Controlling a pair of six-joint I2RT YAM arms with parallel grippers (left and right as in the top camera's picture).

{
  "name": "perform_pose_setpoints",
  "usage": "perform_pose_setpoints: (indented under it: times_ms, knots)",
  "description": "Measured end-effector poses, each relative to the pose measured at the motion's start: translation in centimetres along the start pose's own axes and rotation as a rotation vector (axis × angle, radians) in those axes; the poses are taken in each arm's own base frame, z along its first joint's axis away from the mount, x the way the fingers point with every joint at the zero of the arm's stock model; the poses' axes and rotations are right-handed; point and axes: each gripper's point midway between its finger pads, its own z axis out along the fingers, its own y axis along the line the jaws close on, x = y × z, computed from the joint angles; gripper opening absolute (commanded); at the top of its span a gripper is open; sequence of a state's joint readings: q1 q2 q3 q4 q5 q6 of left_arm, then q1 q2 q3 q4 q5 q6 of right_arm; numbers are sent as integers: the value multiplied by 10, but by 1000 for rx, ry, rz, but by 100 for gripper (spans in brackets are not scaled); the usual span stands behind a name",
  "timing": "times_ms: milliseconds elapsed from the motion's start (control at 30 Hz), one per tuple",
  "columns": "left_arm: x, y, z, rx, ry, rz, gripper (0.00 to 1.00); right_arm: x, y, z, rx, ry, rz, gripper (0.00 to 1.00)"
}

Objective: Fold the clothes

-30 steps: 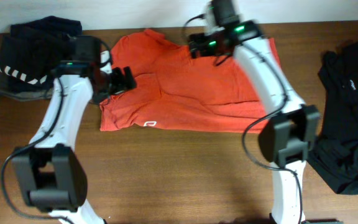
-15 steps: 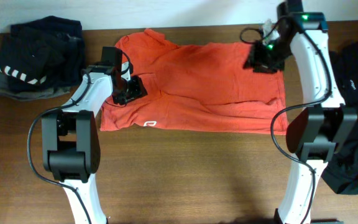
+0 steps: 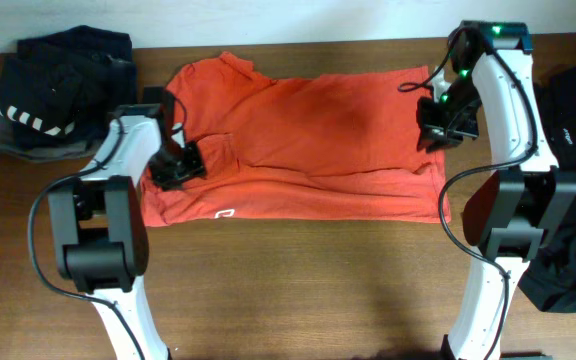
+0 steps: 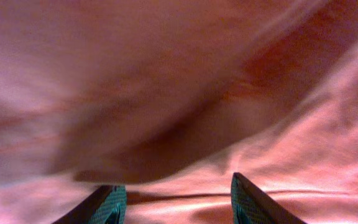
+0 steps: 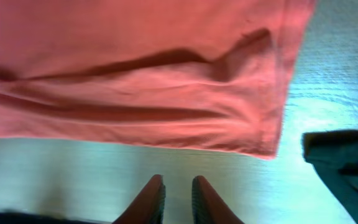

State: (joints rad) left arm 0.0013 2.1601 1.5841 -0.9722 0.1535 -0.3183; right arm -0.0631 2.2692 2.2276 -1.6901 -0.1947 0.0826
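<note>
While one orange shirt (image 3: 308, 130) lies spread, left fingers (image 4: 107, 208) gape, right fingers (image 5: 149, 202) seem closed.

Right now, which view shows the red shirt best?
Overhead: the whole shirt lies spread on the table. Left wrist shows only blurred fabric up close; right wrist shows just a hem corner.
</note>
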Motion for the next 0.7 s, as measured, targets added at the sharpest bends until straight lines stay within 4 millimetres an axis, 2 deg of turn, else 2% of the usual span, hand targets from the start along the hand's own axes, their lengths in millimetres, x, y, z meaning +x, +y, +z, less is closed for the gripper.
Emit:
perform_pose_setpoints:
  times_ms: [233, 467, 700]
  knots:
    - [-8, 28, -4, -17, -7, -33, 55, 14, -15, 37, 54, 101, 35, 22]
    - [-9, 31, -4, -30, -10, -19, 55, 28, -19, 81, 62, 181, 37, 22]
    - [-9, 31, -4, -34, -11, -16, 55, 36, -23, 109, 57, 212, 47, 22]
